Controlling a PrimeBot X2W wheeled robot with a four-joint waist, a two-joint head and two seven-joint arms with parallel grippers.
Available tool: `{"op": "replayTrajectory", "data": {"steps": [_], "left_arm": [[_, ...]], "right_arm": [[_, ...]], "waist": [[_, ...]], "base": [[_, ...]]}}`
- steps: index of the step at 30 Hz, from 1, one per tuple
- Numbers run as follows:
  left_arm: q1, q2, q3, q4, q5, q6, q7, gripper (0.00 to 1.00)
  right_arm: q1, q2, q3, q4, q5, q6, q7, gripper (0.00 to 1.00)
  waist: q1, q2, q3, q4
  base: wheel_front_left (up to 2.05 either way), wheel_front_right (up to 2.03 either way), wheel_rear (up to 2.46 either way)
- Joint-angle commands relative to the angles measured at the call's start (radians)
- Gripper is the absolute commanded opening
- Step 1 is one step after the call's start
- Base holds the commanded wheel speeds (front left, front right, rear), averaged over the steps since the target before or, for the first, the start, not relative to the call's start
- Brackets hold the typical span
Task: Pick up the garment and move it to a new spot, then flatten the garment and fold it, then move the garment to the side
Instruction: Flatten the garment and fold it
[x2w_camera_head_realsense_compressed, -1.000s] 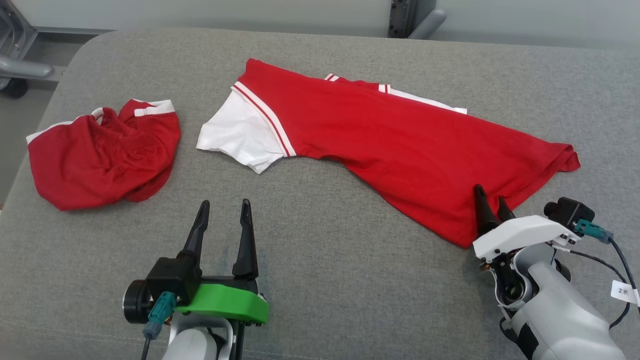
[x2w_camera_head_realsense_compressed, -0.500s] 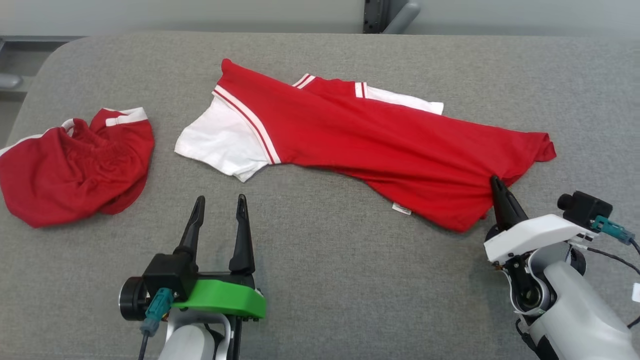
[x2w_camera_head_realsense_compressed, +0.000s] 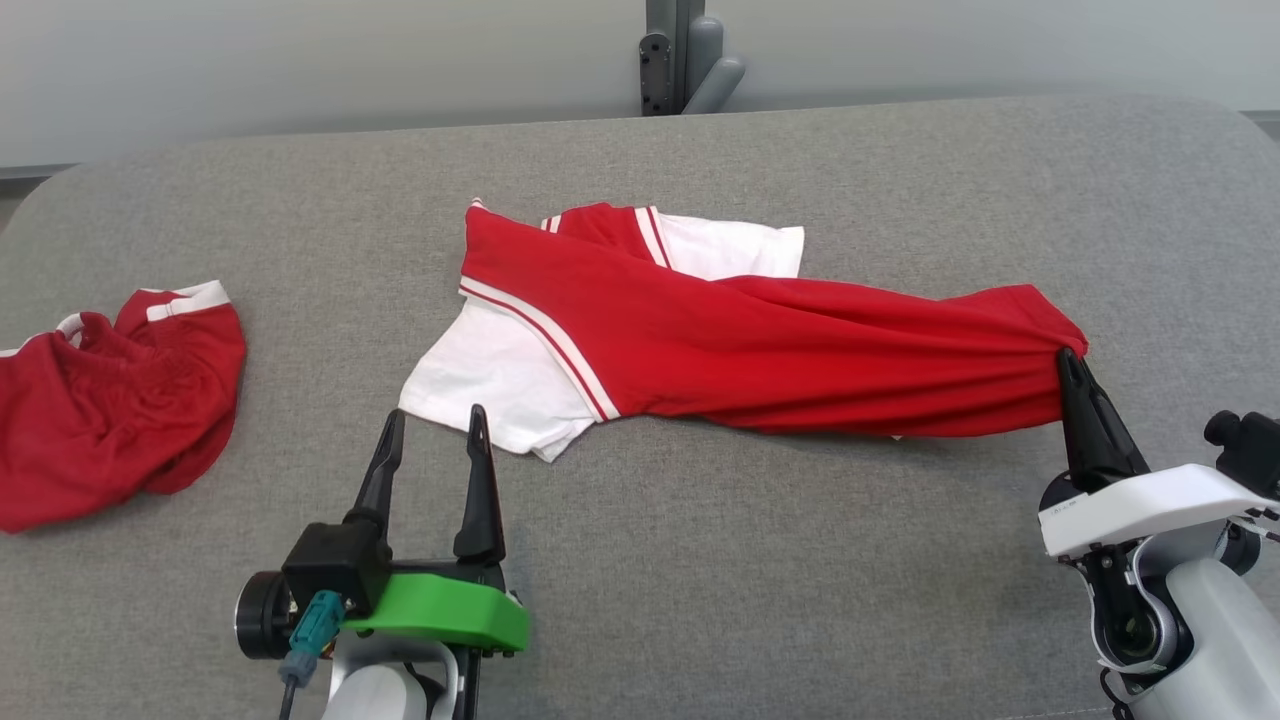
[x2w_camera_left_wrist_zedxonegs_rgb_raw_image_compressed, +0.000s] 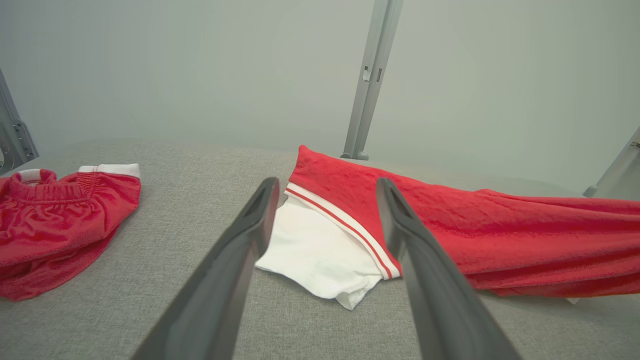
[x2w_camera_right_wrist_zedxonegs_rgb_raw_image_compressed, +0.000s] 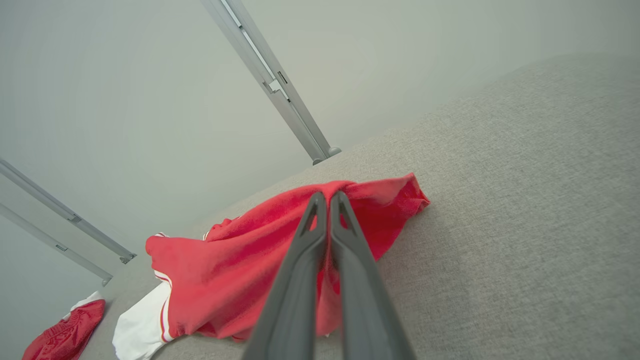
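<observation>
Since a second earlier, the right end effector (x2w_camera_head_realsense_compressed: 1070, 362) had closed on the hem of the red jersey (x2w_camera_head_realsense_compressed: 760, 345) and dragged it toward the right of the head view. The jersey's body, broad and spread before, was drawn into a narrow, creased band. The gap between the jersey and the red shorts (x2w_camera_head_realsense_compressed: 110, 400) had widened. The camera had shifted too, so the whole scene sat differently in the frame.

The jersey lay across the middle of the grey fabric-covered table (x2w_camera_head_realsense_compressed: 700, 560), running from centre to right. Its hem end was gathered into a bunch at the right and lifted slightly toward the dark fingers. In the right wrist view those fingers were pressed together with red cloth pinched at their tips. The near white sleeve (x2w_camera_head_realsense_compressed: 490, 385) lay flat at the lower left of the garment, and the far white sleeve (x2w_camera_head_realsense_compressed: 740, 245) showed at its upper edge.

The left end effector (x2w_camera_head_realsense_compressed: 432, 425) stood at the lower left of centre, fingers apart and holding nothing. Its tips looked close to the near sleeve in the head view, but were well above it and did not touch it.

The shorts lay crumpled at the left edge, well apart from the jersey. A grey metal post (x2w_camera_head_realsense_compressed: 680, 60) rose behind the table at the upper centre.
</observation>
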Motion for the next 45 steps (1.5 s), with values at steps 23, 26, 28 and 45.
{"op": "replayTrajectory", "data": {"steps": [23, 26, 28, 45], "left_arm": [[-0.095, 0.002, -0.101, -0.015, -0.052, 0.016, 0.000, 1.00], [-0.102, 0.002, -0.106, -0.013, -0.054, 0.021, 0.000, 1.00], [-0.100, 0.002, -0.104, -0.013, -0.054, 0.025, 0.000, 1.00], [-0.058, 0.002, -0.050, 0.063, 0.001, -0.002, 0.000, 1.00]], "right_arm": [[-0.593, -0.023, -0.059, 0.600, -0.259, 0.000, -0.001, 1.00], [-0.568, 0.005, -0.107, 0.565, -0.312, 0.000, -0.002, 1.00], [-0.521, 0.019, -0.130, 0.508, -0.345, 0.000, -0.002, 1.00], [0.010, 0.164, -0.250, -0.017, -0.425, 0.000, -0.002, 1.00]], "waist": [[0.0000, 0.0000, 0.153, 0.161], [0.0000, 0.0000, 0.154, 0.153], [0.0000, 0.0000, 0.148, 0.138], [0.0000, 0.0000, 0.053, -0.047]], "base": [[0.00, 0.00, 0.00], [0.00, 0.00, 0.00], [0.00, 0.00, 0.00], [0.00, 0.00, 0.00]]}}
